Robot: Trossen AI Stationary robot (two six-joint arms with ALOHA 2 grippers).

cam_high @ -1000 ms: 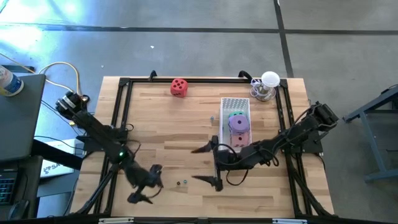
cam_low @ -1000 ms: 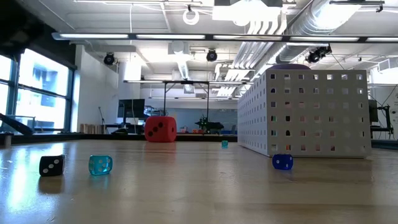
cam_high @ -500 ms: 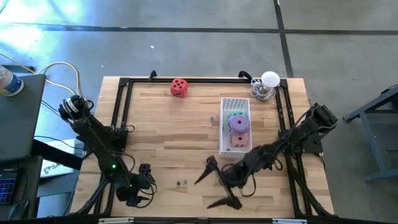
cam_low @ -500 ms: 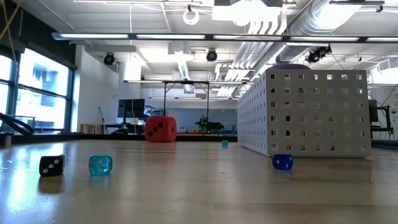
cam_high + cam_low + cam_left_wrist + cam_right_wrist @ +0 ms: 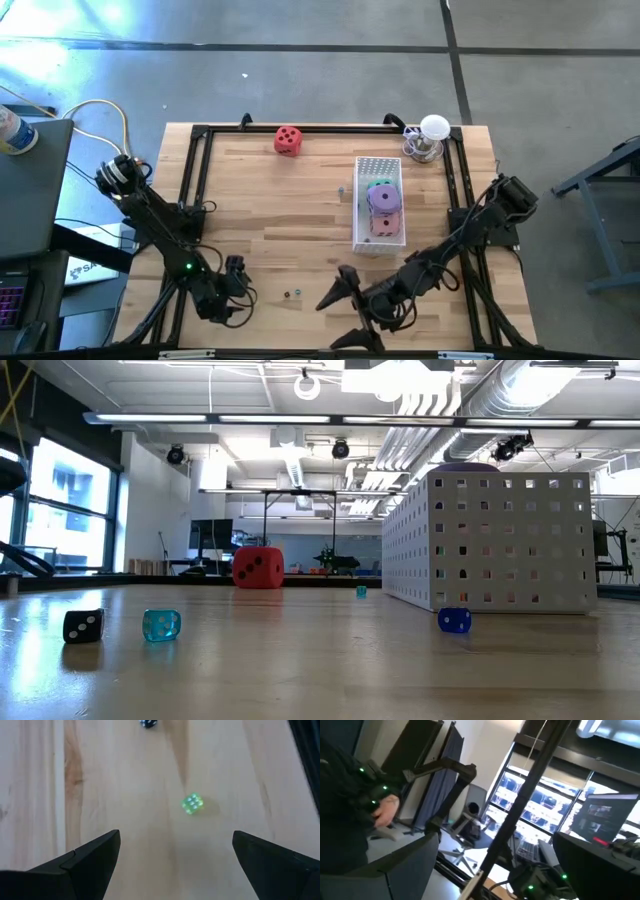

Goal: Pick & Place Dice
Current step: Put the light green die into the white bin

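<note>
The red die point(image 5: 288, 140) sits alone on the table near the far edge and also shows in the low view point(image 5: 258, 568). The green die point(image 5: 377, 184), purple die point(image 5: 384, 199) and pink die point(image 5: 383, 226) lie in a row inside the white perforated basket point(image 5: 358, 205), right of centre. My left gripper point(image 5: 228, 292) hovers open near the near-left corner, over bare wood. My right gripper point(image 5: 336, 322) hangs wide open at the near edge, in front of the basket, empty; its wrist view looks into the room.
Tiny dice lie near the near edge: a green one point(image 5: 192, 803) and a black one point(image 5: 148, 723) ahead of my left gripper, black point(image 5: 83, 625), cyan point(image 5: 161, 625) and blue point(image 5: 454, 620) in the low view. A white-topped glass object point(image 5: 430, 140) stands at the far right corner. A black rail point(image 5: 190, 180) frames the table.
My right gripper has drawn back from beside the basket's near end toward the table's near edge, tipping upward, and has stayed open. My left gripper has lowered toward the table. The dice have not moved.
</note>
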